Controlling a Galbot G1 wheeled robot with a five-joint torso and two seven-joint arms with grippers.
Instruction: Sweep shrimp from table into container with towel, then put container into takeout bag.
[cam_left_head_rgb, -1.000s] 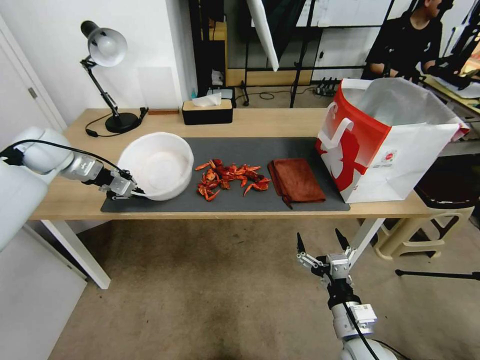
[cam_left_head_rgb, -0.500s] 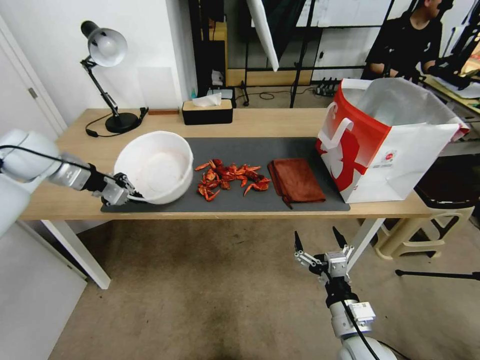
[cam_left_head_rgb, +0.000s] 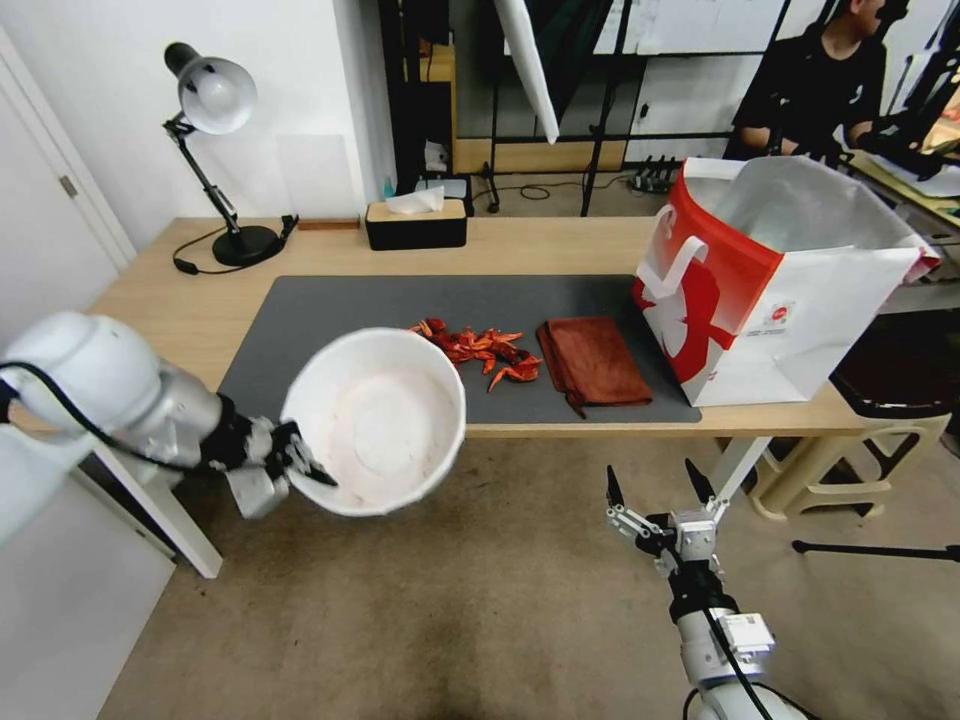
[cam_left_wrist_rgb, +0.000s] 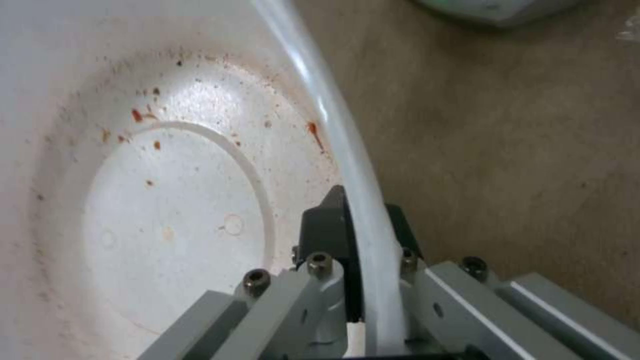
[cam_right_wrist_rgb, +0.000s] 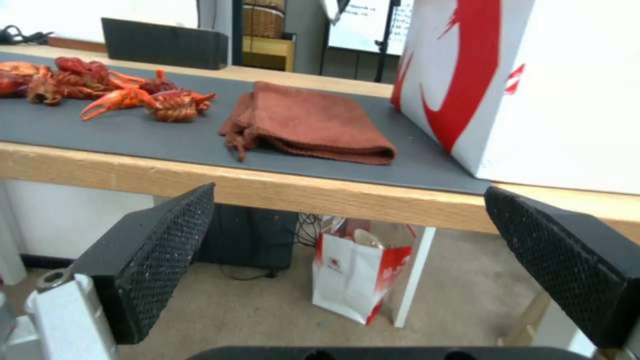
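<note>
We see left gripper (cam_left_head_rgb: 300, 466) clamped on container (cam_left_head_rgb: 385, 430) rim, off table (cam_left_head_rgb: 170, 310); right gripper (cam_left_head_rgb: 660, 495) spread wide, low

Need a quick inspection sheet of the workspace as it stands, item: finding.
Surface: table with dark grey mat.
Job's things: shrimp piled on mat; towel folded beside them; container held off the front edge, no shrimp inside, only red specks; takeout bag open at the table's right end.
Clutter: desk lamp, black tissue box at the back.
Grippers: left gripper clamped on container rim; right gripper open, below the table edge.
Cables: lamp cord on table.
Surroundings: small bag on the floor under the table.
</note>
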